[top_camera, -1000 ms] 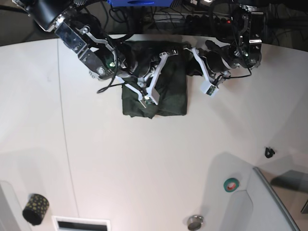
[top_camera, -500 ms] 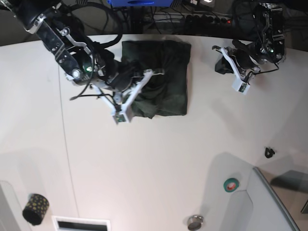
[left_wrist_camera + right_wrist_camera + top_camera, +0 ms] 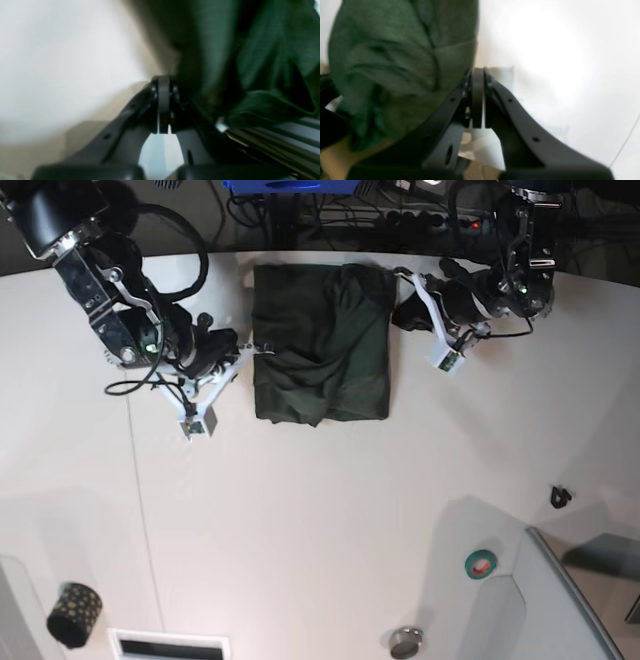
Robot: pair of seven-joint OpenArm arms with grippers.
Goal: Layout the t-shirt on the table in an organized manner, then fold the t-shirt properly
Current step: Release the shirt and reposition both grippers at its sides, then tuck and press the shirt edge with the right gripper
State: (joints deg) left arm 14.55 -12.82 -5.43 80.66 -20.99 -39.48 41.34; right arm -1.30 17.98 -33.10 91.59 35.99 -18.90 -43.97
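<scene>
Both arms have pulled clear of the t-shirt since a second ago: then the right tool lay on top of the cloth, and now it sits on bare bench just off the shirt's edge, while the left tool has swung out and come partway back to the opposite edge. Each tool has its jaws pressed together and grips nothing; the wrist views show the tips meeting with no cloth between them.

The shirt rests as a rough folded rectangle between the two tools, near the far rim of the bench. It looks thin, soft and light, so I judge it will sag and slide rather than hold a crease; pinching a corner or a folded edge nearest each tool seems the safest hold, not the rumpled middle, where ridges bunch up.

Both wrist views are blurred. Sleeves and collar are buried in the folds, and I cannot tell how many layers lie stacked.
</scene>
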